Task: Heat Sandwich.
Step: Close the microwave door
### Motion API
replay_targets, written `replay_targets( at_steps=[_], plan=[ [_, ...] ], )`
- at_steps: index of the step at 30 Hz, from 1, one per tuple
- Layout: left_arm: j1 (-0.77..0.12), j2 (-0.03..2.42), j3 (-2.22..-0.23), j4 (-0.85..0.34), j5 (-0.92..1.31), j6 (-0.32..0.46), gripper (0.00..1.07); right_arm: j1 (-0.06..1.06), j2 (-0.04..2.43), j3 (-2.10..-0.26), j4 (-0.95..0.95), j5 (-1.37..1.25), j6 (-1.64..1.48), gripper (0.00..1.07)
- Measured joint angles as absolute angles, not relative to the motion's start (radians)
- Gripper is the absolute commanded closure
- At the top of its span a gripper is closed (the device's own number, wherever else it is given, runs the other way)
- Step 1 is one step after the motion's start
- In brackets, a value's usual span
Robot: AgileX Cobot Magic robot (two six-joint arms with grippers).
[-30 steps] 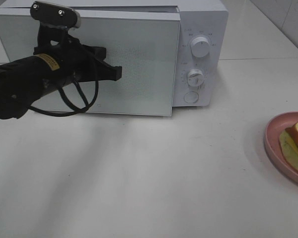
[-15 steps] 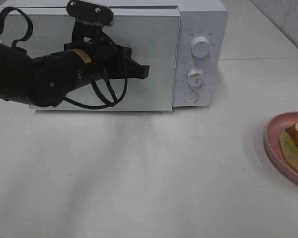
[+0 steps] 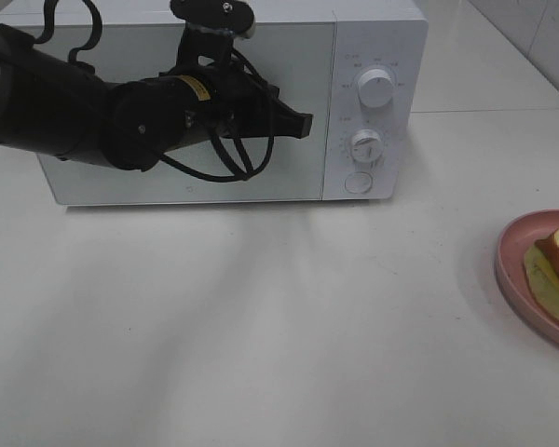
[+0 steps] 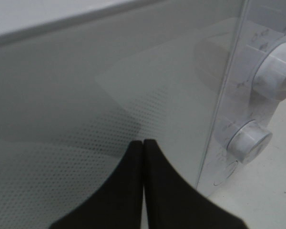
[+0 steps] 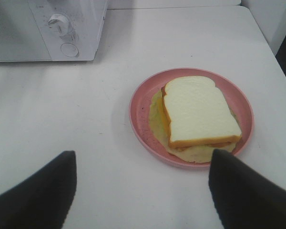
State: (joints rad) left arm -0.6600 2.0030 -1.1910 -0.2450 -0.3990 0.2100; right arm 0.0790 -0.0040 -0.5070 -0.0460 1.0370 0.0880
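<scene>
**Now: door flush, sandwich on its plate**

Left gripper (image 3: 303, 123), fingertips pinched together and empty, sits against the microwave (image 3: 377, 37) door (image 4: 86, 105). Right gripper (image 5: 143, 164) hangs spread wide above the sandwich (image 5: 198, 112), which lies on the pink plate (image 5: 138, 112), well apart from the microwave.

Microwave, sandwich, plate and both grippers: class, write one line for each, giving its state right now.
Microwave: door closed flush.
Left gripper: shut, empty, tip at the door.
Right gripper: open, empty, above the table.
Sandwich: whole, lying on the plate.
Pink plate: on the table, outside the microwave.
</scene>
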Motion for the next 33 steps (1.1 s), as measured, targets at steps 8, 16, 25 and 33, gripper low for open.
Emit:
replay_targets(
  at_steps=[8,16,25,33],
  plan=[
    [-0.665,2.014,-1.209,-0.243,-0.376,0.212,1.07,0.079,-0.004,-0.507,-0.046,1.037,0.088,0.33],
    [-0.663,2.005,-1.214,-0.254,-0.322,0.212,1.07,0.079,-0.004,-0.507,-0.046,1.037,0.088,0.33],
    [-0.655,1.978,-1.214,-0.280,-0.284,0.209,1.07,0.079,-0.004,-0.507,-0.046,1.037,0.088,0.33],
    [-0.640,1.910,-1.174,-0.335,-0.255,0.209,1.07,0.079,-0.004,-0.507,-0.046,1.037,0.088,0.33]
  ],
)
